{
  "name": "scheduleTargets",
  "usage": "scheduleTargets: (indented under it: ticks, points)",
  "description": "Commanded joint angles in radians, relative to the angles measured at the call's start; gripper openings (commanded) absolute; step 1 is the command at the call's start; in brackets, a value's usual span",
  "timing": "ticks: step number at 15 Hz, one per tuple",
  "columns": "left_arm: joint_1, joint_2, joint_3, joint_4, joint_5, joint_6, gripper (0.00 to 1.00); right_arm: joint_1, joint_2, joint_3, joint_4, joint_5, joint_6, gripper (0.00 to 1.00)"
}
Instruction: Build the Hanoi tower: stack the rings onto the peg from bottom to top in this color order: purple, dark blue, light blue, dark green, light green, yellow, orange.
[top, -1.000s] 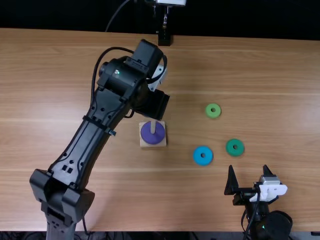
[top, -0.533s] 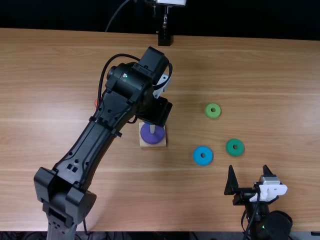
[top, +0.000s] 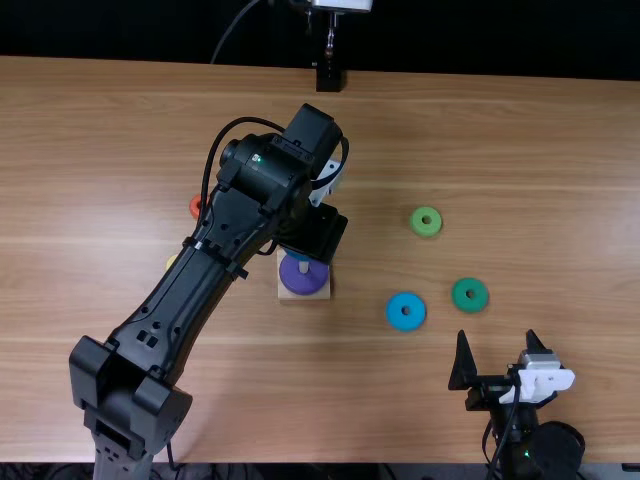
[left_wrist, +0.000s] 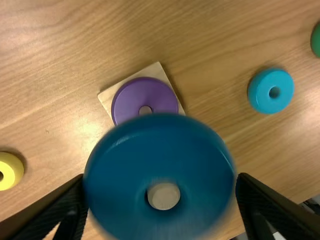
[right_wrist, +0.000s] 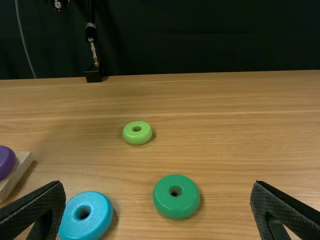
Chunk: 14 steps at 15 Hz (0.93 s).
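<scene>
While the thick dark blue ring (left_wrist: 160, 145) was just being released by the left gripper (left_wrist: 161, 179), it was positioned above the square wooden base (top: 291, 296), just left of the centre of the top view. The fingers were opening on opposite sides of the ring. The wide purple ring (top: 290, 278) was seated on the base, around the upright pale wooden peg (top: 304, 267).

Alignment reference: the coming move depended on the ring's hole and the peg's long axis. The peg stood upright, and the ring appeared to lie roughly square to it. In the left wrist view, the peg's end was visible in the hole; whether the ring had passed over the tip could not be determined. The probable step was the ring dropping along the peg onto the purple ring. A tilted ring could bind on the peg.

The left arm was the nearer one. The right gripper (top: 499, 338) was at the lower right of the top view, fingers apart and holding nothing.

Remaining parts on the light brown table (top: 550, 150): right of centre, the light blue ring (top: 397, 318), dark green ring (top: 460, 300) and smaller light green ring (top: 418, 228); left of centre, the yellow ring (left_wrist: 12, 170) and red-orange ring (top: 195, 206), each partly hidden by the left arm.
</scene>
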Motion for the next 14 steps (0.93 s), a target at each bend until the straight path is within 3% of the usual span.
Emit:
scheduleTargets:
  ticks: [1,8,12,13,14]
  points:
    - [-0.013,-0.02,-0.025,-0.005,0.018,0.005,1.0,-0.013,-0.013,-0.048,-0.081,-0.015,-0.001,1.0]
    - [0.015,-0.084,0.002,0.043,0.0,0.019,1.0,-0.013,-0.013,-0.048,-0.081,-0.015,-0.001,1.0]
    - [0.174,-0.33,-0.13,0.341,-0.011,0.017,1.0,-0.013,-0.013,-0.048,-0.083,-0.015,-0.001,1.0]
    - [0.217,-0.433,-0.216,0.397,-0.039,0.017,1.0,-0.013,-0.013,-0.048,-0.081,-0.015,-0.001,1.0]
    - [0.263,-0.523,-0.32,0.452,-0.09,0.017,1.0,-0.013,-0.013,-0.048,-0.081,-0.015,-0.001,1.0]
